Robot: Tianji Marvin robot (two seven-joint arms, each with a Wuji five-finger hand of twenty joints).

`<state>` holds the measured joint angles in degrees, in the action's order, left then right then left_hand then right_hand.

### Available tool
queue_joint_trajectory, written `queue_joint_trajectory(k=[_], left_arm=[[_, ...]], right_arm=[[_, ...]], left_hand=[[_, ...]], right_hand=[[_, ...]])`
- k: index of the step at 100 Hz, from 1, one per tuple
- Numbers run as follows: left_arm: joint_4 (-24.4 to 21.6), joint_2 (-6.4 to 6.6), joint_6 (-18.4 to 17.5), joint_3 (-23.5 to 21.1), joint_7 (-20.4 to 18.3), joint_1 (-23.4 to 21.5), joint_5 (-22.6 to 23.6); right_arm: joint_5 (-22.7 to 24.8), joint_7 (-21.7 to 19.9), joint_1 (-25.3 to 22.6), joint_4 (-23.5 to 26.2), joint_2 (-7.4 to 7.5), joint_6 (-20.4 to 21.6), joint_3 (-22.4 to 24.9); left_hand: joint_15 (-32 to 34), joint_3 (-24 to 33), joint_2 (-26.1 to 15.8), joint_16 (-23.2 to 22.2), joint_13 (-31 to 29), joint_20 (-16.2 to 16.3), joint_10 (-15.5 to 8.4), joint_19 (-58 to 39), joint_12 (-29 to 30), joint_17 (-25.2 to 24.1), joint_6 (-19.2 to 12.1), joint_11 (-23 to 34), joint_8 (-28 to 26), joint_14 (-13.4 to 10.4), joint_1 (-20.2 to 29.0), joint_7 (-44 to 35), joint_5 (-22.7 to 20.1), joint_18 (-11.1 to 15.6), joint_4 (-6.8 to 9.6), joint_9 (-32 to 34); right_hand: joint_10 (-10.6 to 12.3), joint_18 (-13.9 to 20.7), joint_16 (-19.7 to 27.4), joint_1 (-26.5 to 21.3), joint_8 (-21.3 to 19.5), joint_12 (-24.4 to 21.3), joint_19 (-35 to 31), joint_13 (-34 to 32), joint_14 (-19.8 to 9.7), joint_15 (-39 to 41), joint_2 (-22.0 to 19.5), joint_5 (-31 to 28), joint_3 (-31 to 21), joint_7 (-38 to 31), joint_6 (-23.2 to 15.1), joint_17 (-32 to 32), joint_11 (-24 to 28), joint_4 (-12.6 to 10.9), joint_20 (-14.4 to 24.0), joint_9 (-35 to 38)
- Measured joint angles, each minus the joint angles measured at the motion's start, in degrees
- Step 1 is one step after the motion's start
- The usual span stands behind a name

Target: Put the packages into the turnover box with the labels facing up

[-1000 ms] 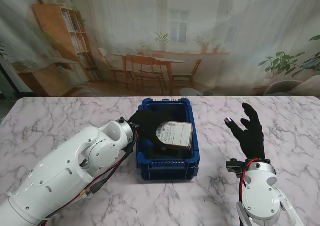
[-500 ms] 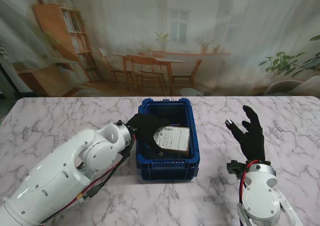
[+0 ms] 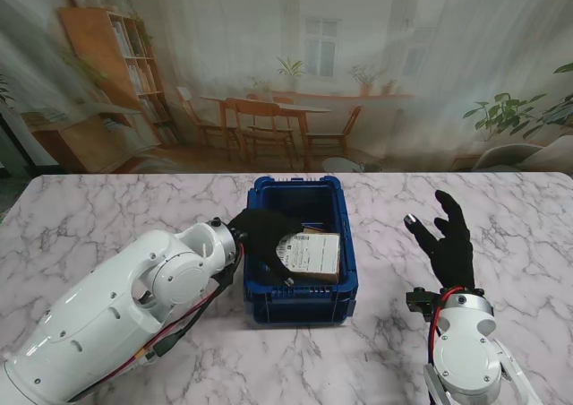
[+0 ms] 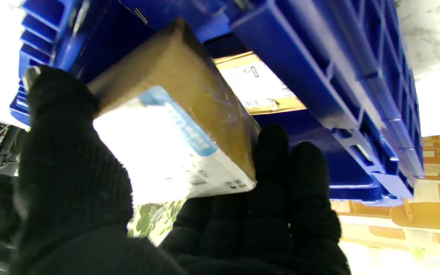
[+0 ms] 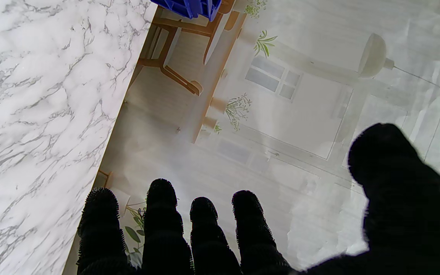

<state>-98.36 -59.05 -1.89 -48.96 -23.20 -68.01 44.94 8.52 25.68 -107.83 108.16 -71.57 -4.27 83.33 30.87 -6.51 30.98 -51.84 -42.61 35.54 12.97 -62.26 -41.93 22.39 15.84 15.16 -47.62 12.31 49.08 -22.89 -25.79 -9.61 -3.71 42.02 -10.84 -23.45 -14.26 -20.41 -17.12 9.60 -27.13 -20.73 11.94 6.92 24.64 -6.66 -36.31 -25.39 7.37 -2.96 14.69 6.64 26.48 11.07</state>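
left wrist view alone shows a second package (image 4: 256, 86) inside the turnover box (image 3: 345, 271); left hand (image 3: 260, 230) grips the package (image 3: 313, 253) over it; right hand (image 3: 445, 235) splayed, empty.

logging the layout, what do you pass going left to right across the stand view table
left hand → package → right wall of the blue box → right hand

Labels on both packages (image 4: 174, 130) are too blurred to read

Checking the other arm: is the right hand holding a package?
No, the right hand hovers beside the box with fingers spread, holding nothing.
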Motion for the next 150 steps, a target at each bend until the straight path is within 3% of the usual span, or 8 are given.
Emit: queue_joint_trajectory(k=[15, 52, 63, 72, 86, 101, 126, 150], left_arm=[[0.38, -0.01, 0.23, 0.41, -0.1, 0.4, -0.28], [0.76, 0.0, 0.26, 0.39, -0.55, 0.6, 1.1], [1.15, 0.02, -0.03, 0.6, -0.63, 0.9, 1.37], [1.85, 0.03, -0.67, 0.93, -0.43, 1.26, 1.38], [3.34, 0.08, -1.7, 1.96, -0.35, 2.24, 1.46], [4.31, 0.09, -2.11, 2.41, -0.4, 2.82, 1.66], [4.64, 0.29, -2.1, 2.61, -1.46, 3.11, 1.51], [3.44, 0.28, -2.79, -0.03, -0.94, 1.03, 2.53]], right_arm=[[0.0, 0.07, 0.28, -0.25, -0.03, -0.53, -0.03], [0.15, 0.4, 0.55, -0.56, -0.12, -0.85, -0.02], [0.19, 0.44, 0.6, -0.62, -0.13, -0.99, -0.02], [0.21, 0.44, 0.65, -0.69, -0.13, -1.05, -0.02], [0.54, 0.19, 0.7, -0.79, -0.11, -1.1, -0.02], [0.94, 0.12, 0.74, -0.97, -0.08, -1.16, -0.01], [0.97, 0.12, 0.89, -1.15, -0.08, -1.33, -0.08], [0.9, -0.08, 1.05, -1.28, -0.06, -1.45, -0.14]], left_hand=[[0.0, -2.7, -6.34, 0.85, 0.2, 0.0, 0.61, 0.0, 2.25, -0.5, 1.81, 2.65, 2.31, 0.13, -2.19, 2.33, -0.36, -0.04, -0.41, 0.0], [-1.8, -2.68, -7.76, 3.01, 3.43, 0.0, 0.77, 1.48, 3.59, -2.59, 2.2, 3.61, 5.89, 0.28, -2.69, 5.21, -0.82, 0.01, -0.44, -1.38], [-7.57, -2.59, -9.6, 9.36, 6.55, -1.0, 0.05, 5.98, 8.84, -4.9, 2.2, 2.78, 10.86, 1.0, -2.85, 10.82, -0.74, 0.05, -0.44, -3.65], [-11.24, -1.49, -12.59, 14.81, 9.58, -3.53, -0.49, 10.21, 17.33, -6.59, 2.14, -3.75, 15.56, 1.24, -4.34, 14.77, 1.12, 0.15, -0.44, -8.88], [-16.99, 3.8, -18.63, 23.01, 17.01, -7.98, -0.32, 17.67, 28.34, -10.66, -3.51, -12.44, 21.82, 2.47, -8.66, 18.63, 7.61, 0.18, 0.91, -22.05], [-19.55, 4.64, -19.46, 28.55, 22.62, -11.43, 0.44, 22.14, 33.66, -13.31, -4.34, -15.51, 26.85, 3.85, -13.29, 22.09, 13.92, -0.01, 1.38, -30.52], [-19.58, 4.63, -19.46, 29.92, 23.32, -12.89, 0.55, 22.91, 35.16, -13.57, -4.33, -15.3, 28.88, 4.18, -13.69, 22.49, 14.52, -0.04, 1.38, -30.6], [-19.58, 4.64, -20.09, 29.95, 23.39, -12.9, 0.55, 23.26, 35.54, -13.57, -4.33, -15.27, 28.95, 4.17, -13.69, 22.5, 14.52, 0.08, 1.38, -30.56]], right_hand=[[0.0, 0.04, 0.0, -0.01, 0.0, -0.01, 0.2, 0.01, 0.0, 0.0, 0.0, 0.0, 0.0, 0.0, 0.0, 0.0, -0.13, 0.0, 0.45, 0.0], [0.0, 0.11, 0.0, -0.01, 0.0, -0.37, 0.56, 0.12, -0.01, 0.0, 0.0, 0.0, 0.0, 0.02, 0.0, 0.0, -0.76, -0.01, 1.26, 0.0], [0.0, 0.13, 0.0, -0.01, 0.0, -0.55, 0.66, 0.27, -0.01, 0.0, 0.0, 0.0, 0.0, 0.69, 0.0, 0.0, -0.79, -0.01, 1.3, 0.0], [0.0, 0.15, 0.0, -0.02, 0.0, -0.56, 0.88, 0.28, -0.01, 0.0, 0.0, 0.0, 0.0, 0.71, 0.0, 0.0, -0.81, -0.01, 1.33, 0.0], [-0.01, 0.18, 0.0, -1.33, -0.05, -0.58, 1.02, 0.68, -0.01, -0.01, 0.05, 0.0, 0.04, 0.78, -0.01, 0.0, -1.35, -0.13, 1.6, 0.0], [-0.02, 0.23, 0.0, -2.41, -0.14, -0.58, 1.14, 0.68, -0.01, -0.01, 0.05, 0.0, -0.06, 1.41, -0.01, 0.05, -1.37, -0.23, 1.78, 0.0], [-0.02, 0.26, 0.0, -2.41, -0.27, -0.6, 1.55, 0.68, -0.01, -0.02, 0.05, 0.0, -0.07, 1.41, -0.01, 0.06, -1.38, -0.23, 2.07, 0.0], [-0.02, 0.29, 0.0, -2.41, -0.85, -0.6, 1.6, 0.68, -0.01, -0.02, 0.05, 0.0, -0.07, 1.41, -0.01, 0.07, -1.38, -0.23, 2.18, 0.0]])
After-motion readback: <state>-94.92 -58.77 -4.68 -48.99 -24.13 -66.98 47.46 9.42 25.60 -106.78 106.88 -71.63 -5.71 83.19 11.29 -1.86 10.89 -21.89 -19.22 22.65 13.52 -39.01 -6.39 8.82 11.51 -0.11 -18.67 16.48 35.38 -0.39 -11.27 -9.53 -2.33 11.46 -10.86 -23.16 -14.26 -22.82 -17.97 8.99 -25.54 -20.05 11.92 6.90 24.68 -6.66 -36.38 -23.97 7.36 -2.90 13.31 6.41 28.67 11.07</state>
